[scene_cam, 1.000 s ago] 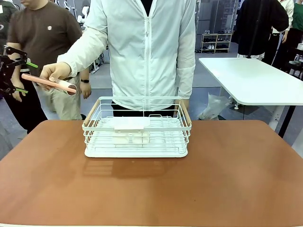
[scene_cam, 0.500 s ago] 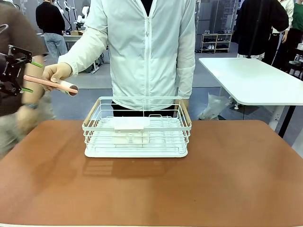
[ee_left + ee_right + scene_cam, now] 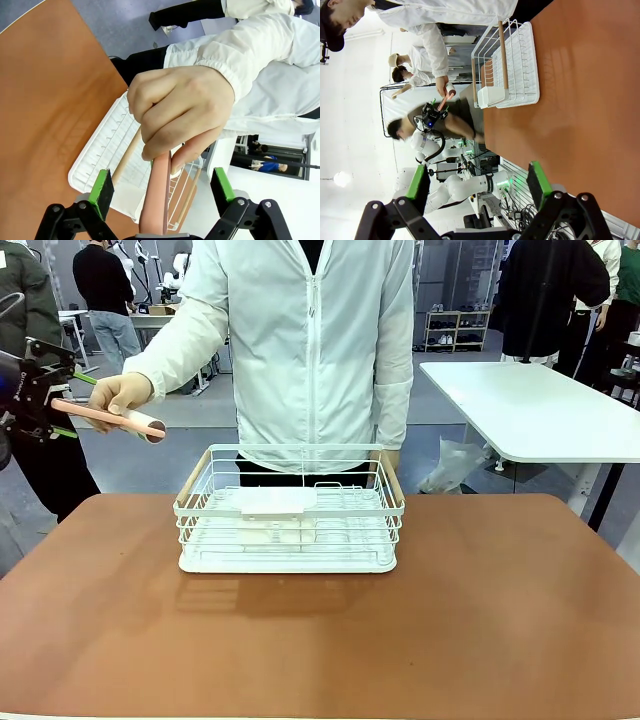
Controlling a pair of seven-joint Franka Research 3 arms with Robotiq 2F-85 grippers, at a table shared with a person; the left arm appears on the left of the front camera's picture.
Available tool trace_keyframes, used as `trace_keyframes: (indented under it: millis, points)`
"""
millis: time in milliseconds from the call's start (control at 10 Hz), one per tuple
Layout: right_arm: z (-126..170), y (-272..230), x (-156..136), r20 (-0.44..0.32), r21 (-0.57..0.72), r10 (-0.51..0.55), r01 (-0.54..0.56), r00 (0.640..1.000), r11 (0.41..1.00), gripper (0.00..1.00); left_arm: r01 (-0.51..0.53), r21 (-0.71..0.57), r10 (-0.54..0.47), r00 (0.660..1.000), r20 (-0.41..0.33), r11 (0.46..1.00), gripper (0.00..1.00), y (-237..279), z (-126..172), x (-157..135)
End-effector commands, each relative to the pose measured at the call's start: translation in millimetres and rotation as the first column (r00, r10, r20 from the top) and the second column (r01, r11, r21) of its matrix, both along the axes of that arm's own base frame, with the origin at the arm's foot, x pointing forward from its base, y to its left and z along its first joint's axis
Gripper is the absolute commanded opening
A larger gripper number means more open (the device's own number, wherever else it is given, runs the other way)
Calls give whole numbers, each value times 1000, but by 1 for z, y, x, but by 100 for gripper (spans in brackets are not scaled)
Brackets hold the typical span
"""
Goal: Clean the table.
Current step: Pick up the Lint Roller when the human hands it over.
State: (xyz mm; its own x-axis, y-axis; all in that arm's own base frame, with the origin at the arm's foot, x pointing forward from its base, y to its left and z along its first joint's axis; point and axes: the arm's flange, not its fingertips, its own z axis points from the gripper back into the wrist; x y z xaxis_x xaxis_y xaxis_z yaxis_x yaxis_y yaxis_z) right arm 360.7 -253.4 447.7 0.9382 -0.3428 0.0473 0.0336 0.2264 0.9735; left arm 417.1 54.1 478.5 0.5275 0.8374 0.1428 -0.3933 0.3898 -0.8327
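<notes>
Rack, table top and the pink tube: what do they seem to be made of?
Rack: white coated metal wire, judging by the thin glossy rods; its side rails look wooden. Table: matte reddish-brown, likely laminate, since it gives only a dull reflection. Pink tube: smooth, probably plastic, though that is hard to tell.

Red-brown table [image 3: 480, 620] w/ white wire rack [image 3: 290, 540] at far-centre.

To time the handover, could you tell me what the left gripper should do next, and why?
Probably close the left gripper on the pink tube: it lies between the open green pads, and the person's hand holds it out.
</notes>
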Motion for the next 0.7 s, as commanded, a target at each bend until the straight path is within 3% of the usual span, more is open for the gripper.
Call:
trace_keyframes:
  millis: [0,300,600]
  points:
    - [2,-1,-2,3,-1,1,-1,1000,1000,100,-17,15,17,999,29,1000,100,-2,-8,6]
    - [2,-1,-2,3,-1,1,-1,1000,1000,100,-20,10,20,1000,22,1000,100,-3,-12,11]
    - [2,-1,-2,3,-1,1,-1,1000,1000,100,-11,16,11,999,34,1000,72,-4,-11,10]
